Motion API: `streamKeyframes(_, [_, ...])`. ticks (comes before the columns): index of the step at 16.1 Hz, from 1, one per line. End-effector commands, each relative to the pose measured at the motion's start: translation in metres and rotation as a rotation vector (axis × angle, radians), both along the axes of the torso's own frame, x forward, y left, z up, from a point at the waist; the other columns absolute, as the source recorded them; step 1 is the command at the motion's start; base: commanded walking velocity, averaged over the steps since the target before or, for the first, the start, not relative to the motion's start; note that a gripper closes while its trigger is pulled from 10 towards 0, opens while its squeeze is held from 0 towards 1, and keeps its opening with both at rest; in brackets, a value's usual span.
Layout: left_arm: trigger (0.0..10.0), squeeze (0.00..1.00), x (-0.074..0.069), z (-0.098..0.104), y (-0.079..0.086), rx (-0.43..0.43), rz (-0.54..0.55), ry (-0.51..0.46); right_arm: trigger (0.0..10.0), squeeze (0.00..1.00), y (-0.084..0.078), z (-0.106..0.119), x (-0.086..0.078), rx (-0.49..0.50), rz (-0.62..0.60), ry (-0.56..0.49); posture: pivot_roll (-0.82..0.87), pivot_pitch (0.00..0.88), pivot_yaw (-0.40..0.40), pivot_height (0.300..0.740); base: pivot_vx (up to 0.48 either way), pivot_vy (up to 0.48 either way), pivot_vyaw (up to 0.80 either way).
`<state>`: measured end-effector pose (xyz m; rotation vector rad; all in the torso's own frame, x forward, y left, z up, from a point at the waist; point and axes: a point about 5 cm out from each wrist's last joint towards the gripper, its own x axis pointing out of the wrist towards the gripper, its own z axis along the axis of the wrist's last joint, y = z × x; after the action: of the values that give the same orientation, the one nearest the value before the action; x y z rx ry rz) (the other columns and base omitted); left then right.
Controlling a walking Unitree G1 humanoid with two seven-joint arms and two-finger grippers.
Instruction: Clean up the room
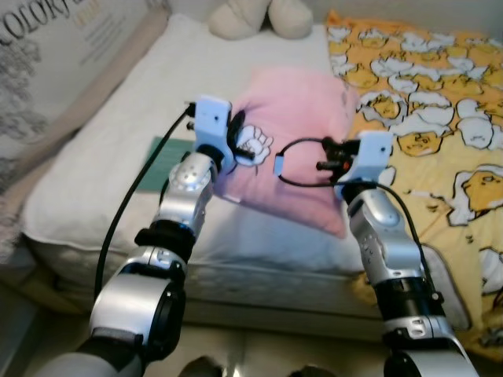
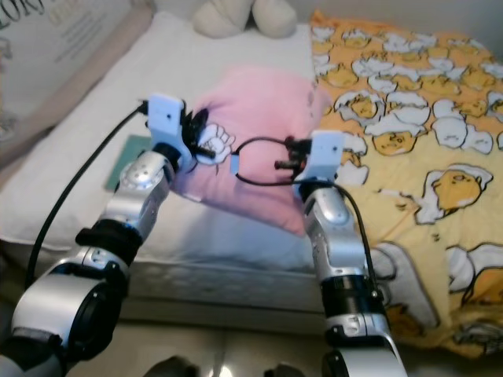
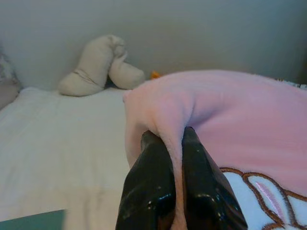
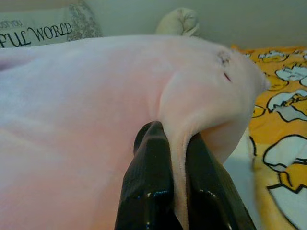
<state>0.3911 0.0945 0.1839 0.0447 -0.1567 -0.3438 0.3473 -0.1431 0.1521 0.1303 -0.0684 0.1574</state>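
While both tools pinch opposite edges, left tool point(image 3: 178, 191) and right tool point(image 4: 178, 191) closed on the pink pillow point(image 1: 302, 133), it lifts evenly off the bed point(image 1: 118, 196).

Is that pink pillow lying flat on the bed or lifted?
Lifted, at least partly: the left pincer and right pincer each pinch a fold of the pink pillow, holding it above the white mattress.

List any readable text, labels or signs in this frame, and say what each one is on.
"FUL WORLD": on the printed cushion, black capitals, cut off at the edge.
"COLOR": top of the same cushion, head views, partly cropped; reading uncertain.
Smaller lines beneath it: too blurred to read.
Pink pillow, held by the left gripper and right gripper: a stitched picture, no letters legible.
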Motion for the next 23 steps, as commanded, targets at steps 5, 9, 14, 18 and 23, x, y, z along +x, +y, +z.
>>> streamKeyframes(5, [10.0,0.0,0.004,0.011,0.023,-0.009,0.113,-0.052,10.0,0.0,-0.003,0.001,0.0,-0.016,-0.022,-0.011,-0.05,0.0,-0.006,0.74,0.0,0.48,0.0])
streamKeyframes(9, [10.0,0.0,0.004,0.008,0.02,-0.001,0.109,-0.041,10.0,0.0,-0.001,-0.002,0.001,-0.022,-0.017,-0.003,-0.05,0.0,-0.007,0.74,0.0,0.48,0.0])
streamKeyframes(14, [10.0,0.0,0.004,0.008,0.019,-0.001,0.128,-0.051,10.0,0.0,-0.003,-0.004,0.0,-0.031,-0.019,-0.001,-0.05,0.0,-0.009,0.74,0.0,0.384,0.0])
streamKeyframes(18, [10.0,0.0,0.005,0.007,0.022,0.022,0.162,-0.035,10.0,0.0,-0.003,-0.005,0.0,-0.031,-0.024,0.002,-0.04,0.0,-0.007,0.74,0.184,0.0,0.0])
streamKeyframes(23, [10.0,0.0,0.004,0.003,0.02,0.022,0.175,-0.022,10.0,0.0,-0.01,-0.008,0.001,-0.033,-0.053,0.017,-0.05,0.0,-0.008,0.74,0.48,0.0,0.2])
